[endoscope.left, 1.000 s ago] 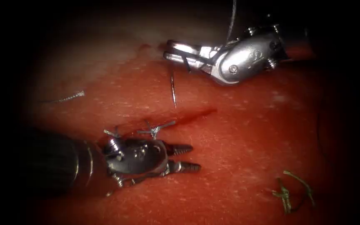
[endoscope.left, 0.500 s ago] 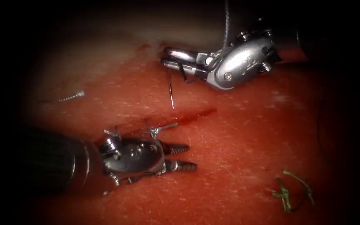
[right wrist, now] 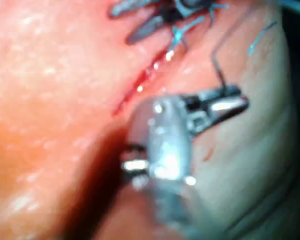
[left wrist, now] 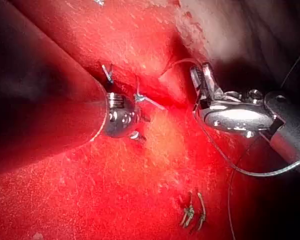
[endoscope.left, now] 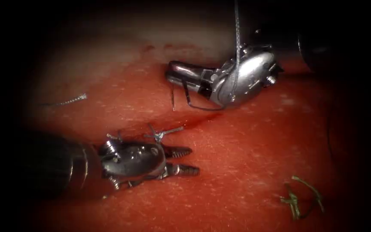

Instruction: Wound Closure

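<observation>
While the right tool (endoscope.left: 174, 74) hangs over the far side of the tissue (endoscope.left: 245, 163), its jaws are closed on the needle (endoscope.left: 172, 98) near the blunt end, so the curve hangs down from them with the point just above the surface, free of the tissue and a little beyond the far edge of the cut (endoscope.left: 194, 122). Held that way, the point seems aimed at the open part of the cut, though no bite has been taken. The thread (endoscope.left: 237, 38) runs from the jaws in a small loop under the wrist and then climbs away past the tool's body, slack enough not to drag on the needle. The left tool (endoscope.left: 184, 161) lies low on the near side, left of the open stretch, with its jaws parted and holding nothing; that placement reads as waiting to receive or steady something. Just beyond it a knotted stitch (endoscope.left: 162, 134) with short tails sits on the closed left part of the cut. A cut end of thread (endoscope.left: 67, 102) lies at far left, and greenish thread scraps (endoscope.left: 299, 197) lie at near right, well apart from both tools.
</observation>
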You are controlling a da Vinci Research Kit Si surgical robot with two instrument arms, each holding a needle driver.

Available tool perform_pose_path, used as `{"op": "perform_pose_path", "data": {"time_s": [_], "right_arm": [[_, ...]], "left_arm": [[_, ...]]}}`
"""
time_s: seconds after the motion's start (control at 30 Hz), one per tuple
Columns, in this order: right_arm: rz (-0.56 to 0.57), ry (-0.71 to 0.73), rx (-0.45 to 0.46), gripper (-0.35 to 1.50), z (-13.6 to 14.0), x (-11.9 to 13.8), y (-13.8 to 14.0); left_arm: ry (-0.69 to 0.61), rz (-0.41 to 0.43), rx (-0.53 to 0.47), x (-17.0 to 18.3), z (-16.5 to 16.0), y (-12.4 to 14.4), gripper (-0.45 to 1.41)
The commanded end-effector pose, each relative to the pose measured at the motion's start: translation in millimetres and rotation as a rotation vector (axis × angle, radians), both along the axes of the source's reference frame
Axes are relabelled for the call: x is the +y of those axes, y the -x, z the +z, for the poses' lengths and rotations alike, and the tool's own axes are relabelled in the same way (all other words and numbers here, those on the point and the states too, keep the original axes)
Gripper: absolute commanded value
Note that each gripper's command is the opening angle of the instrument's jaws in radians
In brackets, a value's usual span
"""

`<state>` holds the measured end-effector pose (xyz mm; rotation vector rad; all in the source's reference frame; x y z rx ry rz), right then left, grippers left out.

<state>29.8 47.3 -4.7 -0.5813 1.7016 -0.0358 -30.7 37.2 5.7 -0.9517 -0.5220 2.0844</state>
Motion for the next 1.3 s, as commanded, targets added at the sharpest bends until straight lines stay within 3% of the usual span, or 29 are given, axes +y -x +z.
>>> {"op": "perform_pose_path", "data": {"time_s": [0.03,0.3,0.6,0.8,1.07,1.3], "right_arm": [[-0.004,0.0,0.004,-0.35,0.5,-0.5,-0.6],[-0.024,0.063,-0.018,-0.35,0.4,-2.8,-0.1],[-0.059,0.026,-0.027,-0.35,0.1,-4.6,-0.3],[-0.072,-0.035,-0.016,-0.35,0.2,-3.5,0.0],[-0.123,-0.279,-0.042,-0.35,1.1,-3.6,0.1],[-0.12,-0.333,-0.04,-0.35,0.5,-0.6,0.0]], "left_arm": [[-0.004,0.0,-0.002,-0.6,0.6,0.5,0.36],[-0.007,0.005,-0.006,-0.1,0.4,0.1,0.37],[-0.01,0.0,-0.004,0.1,0.4,0.1,0.38],[-0.01,-0.001,-0.004,0.0,0.4,0.1,0.38],[-0.01,0.0,-0.004,0.0,0.5,0.1,0.38],[-0.011,-0.01,0.0,-1.0,1.9,0.4,0.4]]}}
